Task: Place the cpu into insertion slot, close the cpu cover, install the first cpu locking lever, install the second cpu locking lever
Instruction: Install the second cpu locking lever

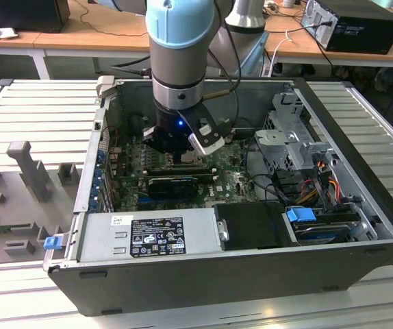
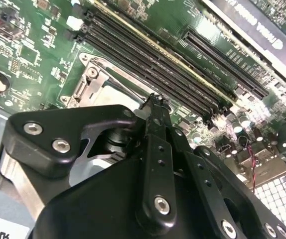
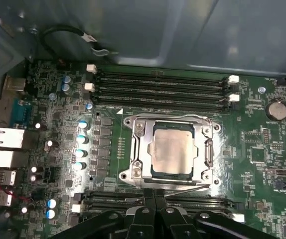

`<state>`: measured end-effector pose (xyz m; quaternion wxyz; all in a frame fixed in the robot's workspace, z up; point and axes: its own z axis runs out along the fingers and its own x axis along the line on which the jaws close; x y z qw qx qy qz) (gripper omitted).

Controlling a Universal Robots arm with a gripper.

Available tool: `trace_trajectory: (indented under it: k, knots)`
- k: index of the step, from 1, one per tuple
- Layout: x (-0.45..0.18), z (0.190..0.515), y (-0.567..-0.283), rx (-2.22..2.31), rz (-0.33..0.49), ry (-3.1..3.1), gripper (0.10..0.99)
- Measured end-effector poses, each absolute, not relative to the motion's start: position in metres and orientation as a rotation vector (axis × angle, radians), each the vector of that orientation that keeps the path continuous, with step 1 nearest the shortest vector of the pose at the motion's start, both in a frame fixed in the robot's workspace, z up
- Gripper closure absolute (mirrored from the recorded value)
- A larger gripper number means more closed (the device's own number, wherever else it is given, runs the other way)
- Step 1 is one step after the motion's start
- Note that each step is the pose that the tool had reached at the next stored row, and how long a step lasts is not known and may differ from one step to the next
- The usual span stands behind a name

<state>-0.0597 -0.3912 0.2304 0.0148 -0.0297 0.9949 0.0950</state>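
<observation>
The cpu point(image 3: 172, 149), a pale silver-beige square, lies in the insertion slot point(image 3: 152, 172) on the green board. The silver cpu cover point(image 3: 142, 130) lies flat around it. One thin wire lever point(image 3: 183, 187) runs along the slot's edge closest to my fingers, and another point(image 3: 165, 117) runs along the opposite edge by the memory slots. My gripper point(image 3: 154, 193) is shut, its black fingertips pressed together just off the slot's edge beside the nearer lever. In the second wrist view the fingertips point(image 2: 155, 101) hang over the cover point(image 2: 89, 82). In the exterior view the gripper point(image 1: 176, 156) is low inside the open computer case.
Long black memory slots point(image 3: 158, 92) lie on one side of the socket, with more point(image 3: 108, 201) beside my fingers. A black card point(image 1: 172, 184) sits toward the case front. The power supply point(image 1: 148, 236), drive cage point(image 1: 292, 137) and cables point(image 1: 320, 171) crowd the case.
</observation>
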Motion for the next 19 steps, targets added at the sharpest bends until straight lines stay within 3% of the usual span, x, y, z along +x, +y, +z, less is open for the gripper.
trace_trajectory:
  k: [10, 19]
  knots:
    - [-0.064, 0.228, -0.392, -0.092, 0.311, 3.095, 0.980]
    - [-0.071, 0.211, -0.403, -0.115, 0.406, 3.083, 0.980]
